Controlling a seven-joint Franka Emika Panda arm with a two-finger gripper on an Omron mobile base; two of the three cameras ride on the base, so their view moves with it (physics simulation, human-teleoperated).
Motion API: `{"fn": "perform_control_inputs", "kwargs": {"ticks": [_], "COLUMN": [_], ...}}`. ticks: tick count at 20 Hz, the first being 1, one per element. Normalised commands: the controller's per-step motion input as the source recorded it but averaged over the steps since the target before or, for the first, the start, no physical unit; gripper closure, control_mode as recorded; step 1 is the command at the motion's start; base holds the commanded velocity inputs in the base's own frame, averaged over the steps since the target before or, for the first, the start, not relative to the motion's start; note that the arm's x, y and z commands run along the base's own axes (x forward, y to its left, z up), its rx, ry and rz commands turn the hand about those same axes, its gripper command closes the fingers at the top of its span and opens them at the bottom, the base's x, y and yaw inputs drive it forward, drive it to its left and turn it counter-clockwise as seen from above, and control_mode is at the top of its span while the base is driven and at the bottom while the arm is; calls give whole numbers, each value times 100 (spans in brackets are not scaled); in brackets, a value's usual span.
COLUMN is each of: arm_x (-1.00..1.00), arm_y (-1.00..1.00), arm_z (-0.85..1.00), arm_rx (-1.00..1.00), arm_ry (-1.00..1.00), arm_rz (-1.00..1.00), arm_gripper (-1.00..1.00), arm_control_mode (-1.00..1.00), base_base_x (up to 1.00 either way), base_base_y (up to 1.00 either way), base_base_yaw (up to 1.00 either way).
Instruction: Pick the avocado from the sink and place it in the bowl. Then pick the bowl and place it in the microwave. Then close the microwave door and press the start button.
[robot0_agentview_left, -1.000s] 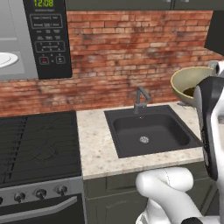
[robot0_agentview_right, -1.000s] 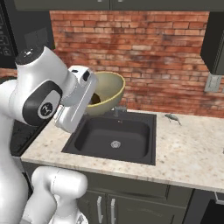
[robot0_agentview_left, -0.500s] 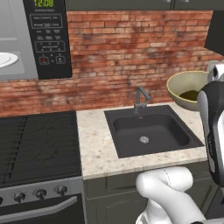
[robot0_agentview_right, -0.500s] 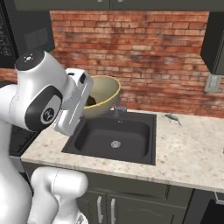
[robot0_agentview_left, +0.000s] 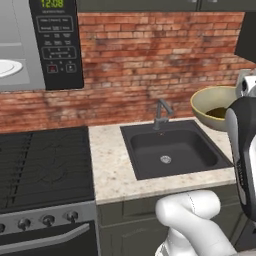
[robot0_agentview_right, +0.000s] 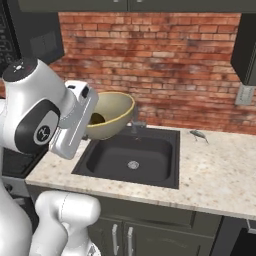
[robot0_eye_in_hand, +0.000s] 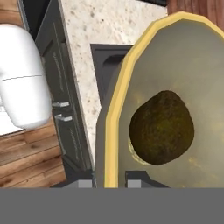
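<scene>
Gripper (robot0_eye_in_hand: 109, 181) clamped on thin rim of bowl (robot0_eye_in_hand: 175, 87), one finger each side. Bowl smooth, round, olive-tan, held up in air above sink (robot0_agentview_right: 131, 159). Avocado (robot0_eye_in_hand: 161, 127) inside bowl, lumpy dark brown-olive blob. Sink is dark rectangular basin, speckled stone counter (robot0_agentview_right: 220, 172) around it. Microwave (robot0_agentview_left: 37, 45) way left of sink, open, white plate (robot0_agentview_left: 7, 67) inside.

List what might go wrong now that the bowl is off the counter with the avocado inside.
1. The claw pinches only the thin rim of the bowl; the bowl could tip or slip out during the swing.
2. The avocado lies loose in the bowl and may roll out if it tilts, possibly into the sink below.
3. The microwave sits high and far to the left; the wide bowl might clip its frame going in.
</scene>
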Motion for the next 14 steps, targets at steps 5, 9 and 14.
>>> {"fn": "perform_control_inputs", "kwargs": {"ticks": [5,9,14], "arm_x": [0,0,0], "arm_y": [0,0,0], "arm_z": [0,0,0], "arm_rx": [0,0,0], "arm_ry": [0,0,0], "arm_rz": [0,0,0], "arm_gripper": [100,100,100], "arm_control_mode": [100,100,100], "base_base_x": [-11,-10,-29], "base_base_y": [55,61,57], "base_base_yaw": [5,3,2]}}
